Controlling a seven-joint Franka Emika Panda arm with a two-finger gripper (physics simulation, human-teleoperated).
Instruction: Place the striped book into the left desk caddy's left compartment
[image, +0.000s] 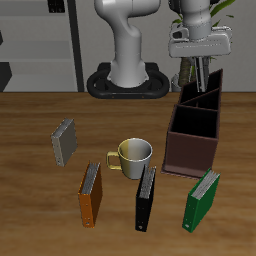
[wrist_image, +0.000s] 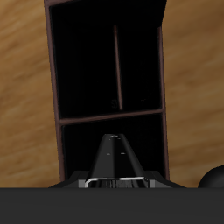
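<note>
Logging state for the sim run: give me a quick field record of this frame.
hand: above the left desk caddy, shut on the striped book
striped book: held edge-on over the caddy's opening, not yet released
compartment below: cannot tell
left desk caddy: upright, beside the mug
on table: grey book, orange book, black book, green book

1. Caddy (image: 192, 148): dark brown walls, near-black inside in the wrist view (wrist_image: 87, 70).
2. Mug (image: 133, 155): pale cream-olive, lighter inside.
3. Grey book (image: 64, 143): mottled grey cover.
4. Orange book (image: 91, 196): orange-brown cover, grey page edge.
5. Black book (image: 146, 198): black cover, pale page edge.
6. Green book (image: 201, 203): dark green cover, light page edge.
7. Counter (image: 30, 200): warm brown wood grain.
8. Gripper (image: 200, 68): light grey body, dark fingers.
</note>
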